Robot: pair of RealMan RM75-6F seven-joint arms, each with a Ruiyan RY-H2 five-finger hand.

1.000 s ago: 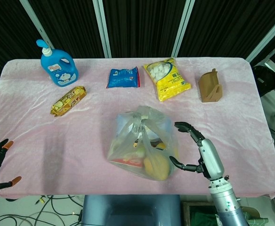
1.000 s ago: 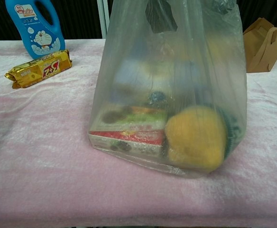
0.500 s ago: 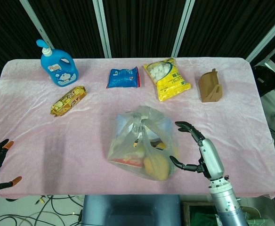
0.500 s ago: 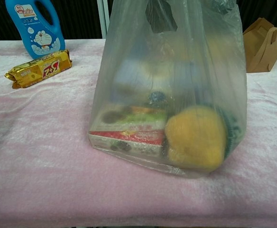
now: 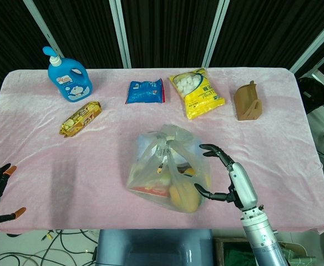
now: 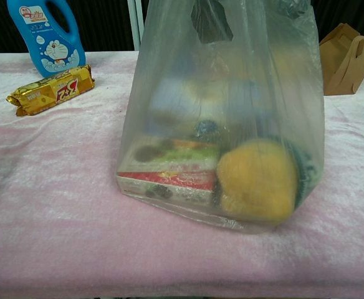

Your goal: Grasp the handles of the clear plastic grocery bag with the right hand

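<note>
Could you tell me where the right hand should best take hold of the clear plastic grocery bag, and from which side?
Probably at the bunched handles atop the clear plastic grocery bag, which stand upright above the load. The right hand is open beside the bag's right side, so it should come in level from the right, closing around the handles.

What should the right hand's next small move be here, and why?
Probably shift left toward the handles. The right hand is open beside the bag, at about handle height, while the handles stand bunched at the top, ungrasped.
</note>
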